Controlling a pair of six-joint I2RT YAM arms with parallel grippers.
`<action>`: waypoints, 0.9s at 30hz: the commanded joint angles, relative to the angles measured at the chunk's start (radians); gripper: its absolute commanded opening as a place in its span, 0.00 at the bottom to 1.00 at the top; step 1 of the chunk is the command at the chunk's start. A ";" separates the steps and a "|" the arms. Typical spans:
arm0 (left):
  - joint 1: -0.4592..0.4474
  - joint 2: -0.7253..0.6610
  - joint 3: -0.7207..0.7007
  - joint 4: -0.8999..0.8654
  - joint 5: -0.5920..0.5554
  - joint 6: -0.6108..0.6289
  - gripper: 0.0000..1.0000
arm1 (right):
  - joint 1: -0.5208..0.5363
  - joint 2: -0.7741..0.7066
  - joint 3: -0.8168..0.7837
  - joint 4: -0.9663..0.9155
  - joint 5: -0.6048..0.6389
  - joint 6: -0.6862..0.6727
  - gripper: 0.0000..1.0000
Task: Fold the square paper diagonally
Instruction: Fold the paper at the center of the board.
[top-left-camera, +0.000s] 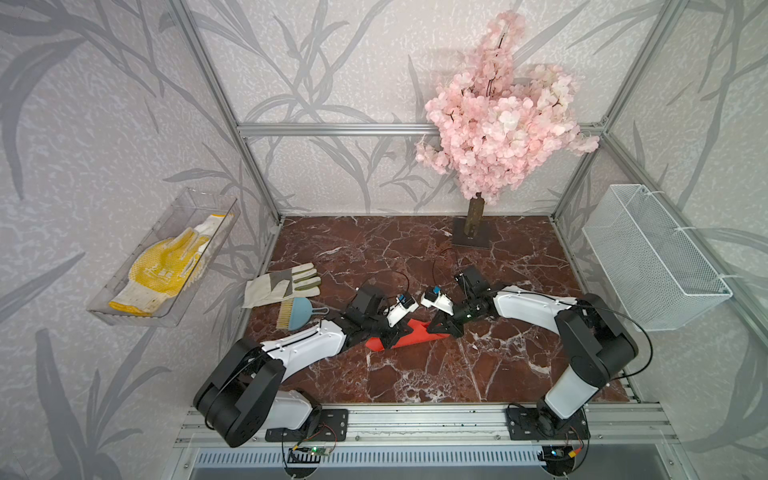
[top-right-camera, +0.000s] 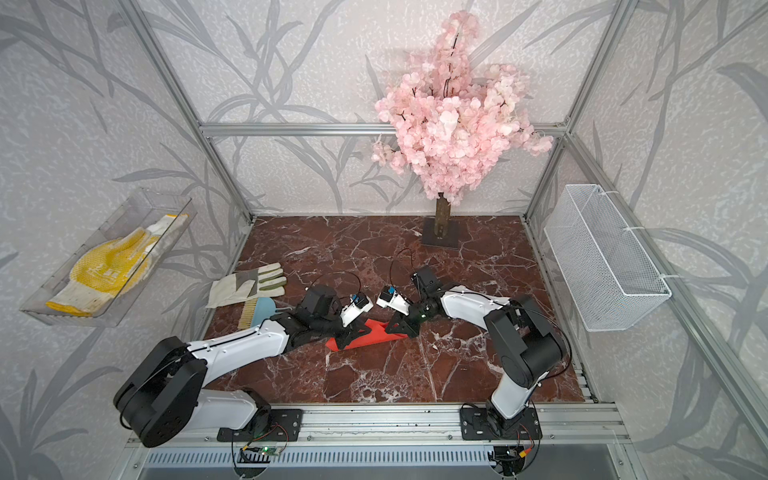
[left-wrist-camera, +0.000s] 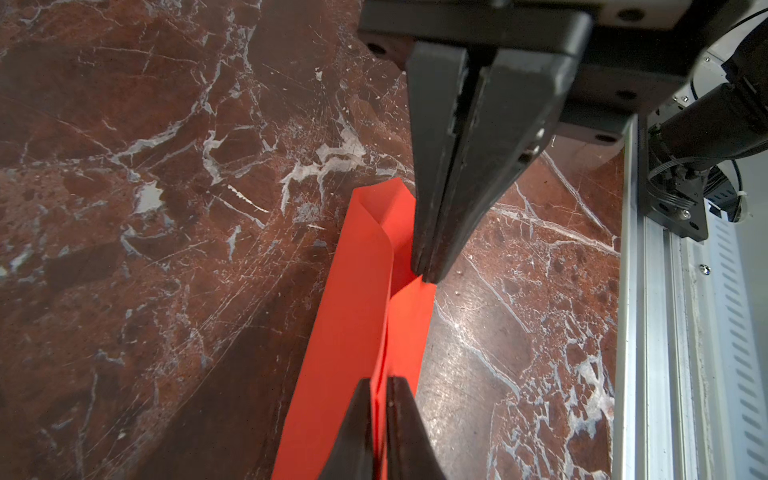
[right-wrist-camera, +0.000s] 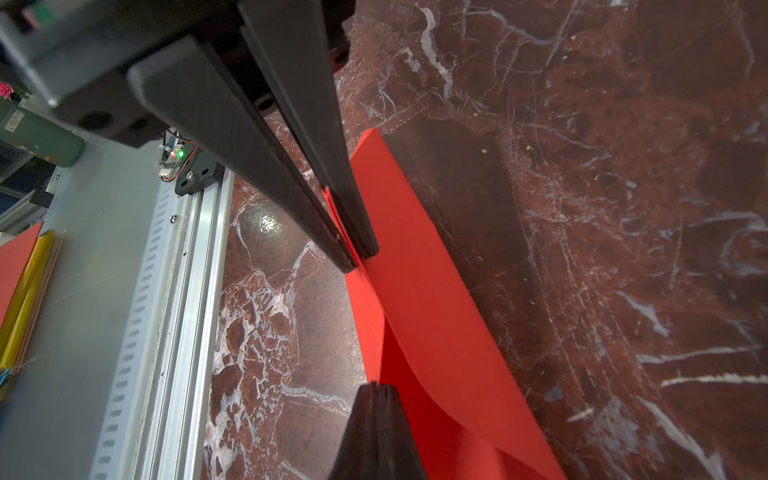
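The square paper (top-left-camera: 419, 336) (top-right-camera: 376, 333) is bright red-orange. It lies on the marble tabletop, folded over into a long narrow shape, and one layer curls up loosely. My left gripper (top-left-camera: 409, 330) (top-right-camera: 368, 331) comes in low from the left. In the left wrist view its fingertips (left-wrist-camera: 365, 399) clamp the paper (left-wrist-camera: 353, 311) with only a thin slit between them. My right gripper (top-left-camera: 431, 329) (top-right-camera: 388, 328) faces it from the right. It (right-wrist-camera: 378, 388) is shut on the paper's (right-wrist-camera: 436, 311) near edge. The two grippers stand close together along that edge.
A grey-white work glove (top-left-camera: 282, 284) and a blue comb-like tool (top-left-camera: 301, 311) lie at the table's left. A pink blossom tree (top-left-camera: 498, 116) stands at the back on a base (top-left-camera: 471, 239). A wire basket (top-left-camera: 652, 257) hangs right, a clear tray (top-left-camera: 124, 309) left. An aluminium rail (top-left-camera: 415, 419) runs along the front.
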 joint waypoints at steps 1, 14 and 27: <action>-0.001 0.009 0.028 -0.015 0.013 0.001 0.11 | 0.006 -0.002 0.023 -0.002 0.007 -0.007 0.00; 0.000 0.022 0.036 -0.029 0.014 0.004 0.13 | -0.003 -0.007 0.020 0.010 0.009 0.008 0.00; -0.002 0.028 0.041 -0.035 0.018 0.004 0.13 | -0.012 -0.009 0.023 0.014 0.004 0.013 0.00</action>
